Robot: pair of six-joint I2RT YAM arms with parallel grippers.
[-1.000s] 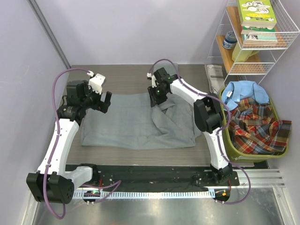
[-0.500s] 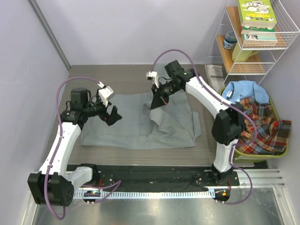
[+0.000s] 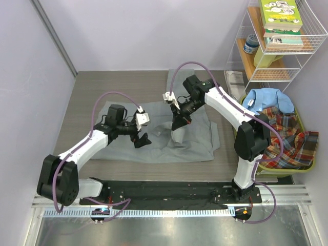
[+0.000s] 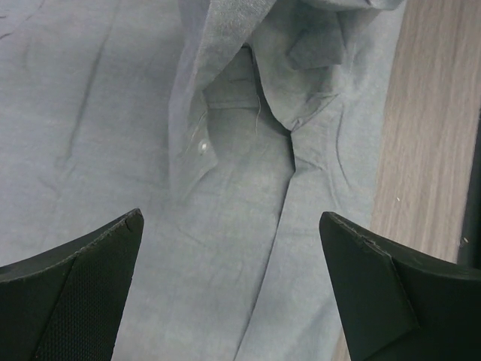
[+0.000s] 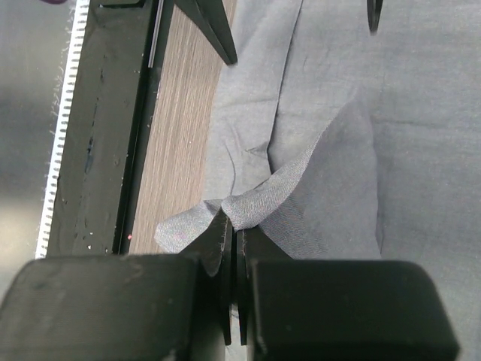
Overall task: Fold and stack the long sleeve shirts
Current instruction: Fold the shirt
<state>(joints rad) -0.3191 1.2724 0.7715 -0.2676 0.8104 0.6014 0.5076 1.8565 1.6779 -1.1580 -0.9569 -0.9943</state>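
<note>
The grey shirt [image 3: 154, 137] lies spread on the table. My right gripper [image 3: 180, 124] is shut on a pinched fold of it [image 5: 259, 203] and holds that fold lifted above the shirt's middle. My left gripper [image 3: 142, 139] is open and empty, low over the shirt's front part; in the left wrist view the cloth [image 4: 225, 248] lies between its spread fingertips [image 4: 90, 256], with a sleeve's cuff and its button above. The light blue shirt [image 3: 266, 100] and the red-green plaid shirt [image 3: 282, 138] lie in the basket at the right.
An olive basket [image 3: 251, 154] stands at the table's right edge. A white wire shelf [image 3: 279, 56] with books stands at the back right. A folded paper [image 3: 234, 79] lies near the shelf. A black rail [image 3: 169, 188] runs along the near edge.
My right gripper has carried the lifted fold toward the front and middle of the shirt. My left gripper has swung right and nearer, low over the shirt's front part, staying open.
</note>
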